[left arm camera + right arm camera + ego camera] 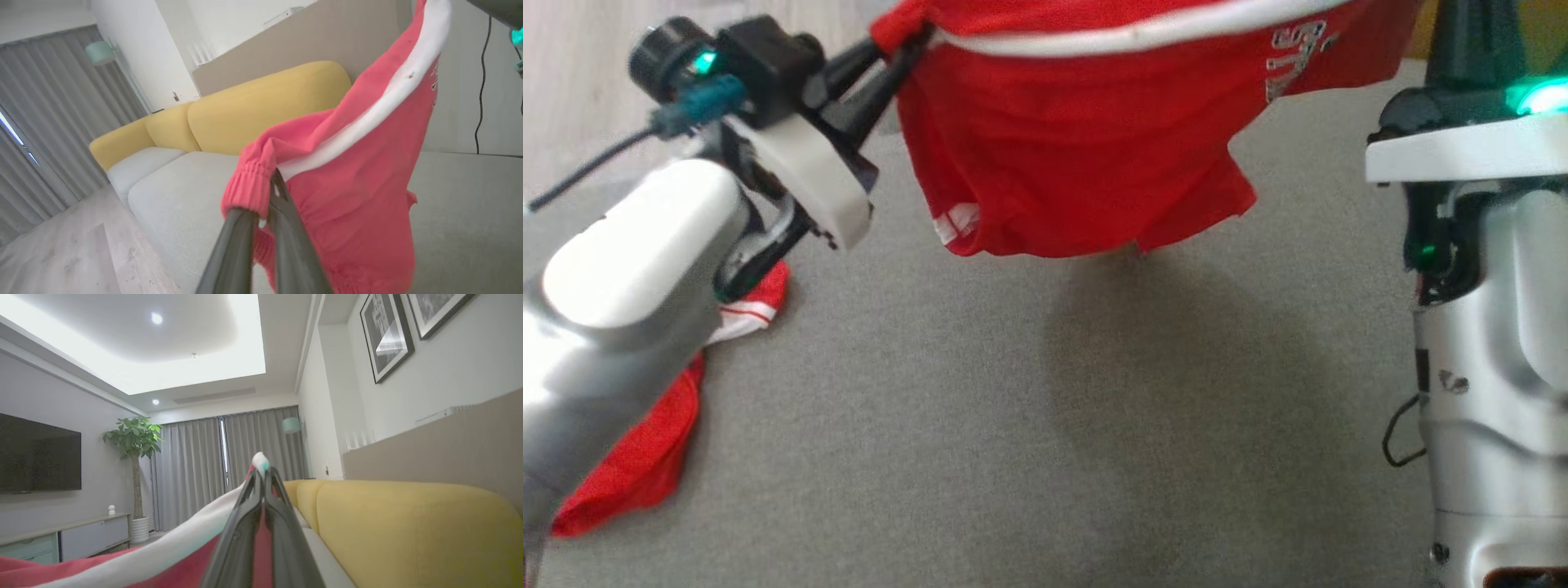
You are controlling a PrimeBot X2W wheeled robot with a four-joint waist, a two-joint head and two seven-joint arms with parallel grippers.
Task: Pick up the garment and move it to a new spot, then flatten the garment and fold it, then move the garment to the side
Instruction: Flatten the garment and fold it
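Your left gripper [903,53] and right gripper [261,467] each pinch the red garment [1078,155], holding it aloft.
Likely mid-carry; next, lay it flat beneath the 2.

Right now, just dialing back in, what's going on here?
The left claw and right claw are each shut on an end of the red garment, holding it stretched in the air above the grey sofa seat. It is not yet laid flat. Another red cloth lies on the seat under the left arm.
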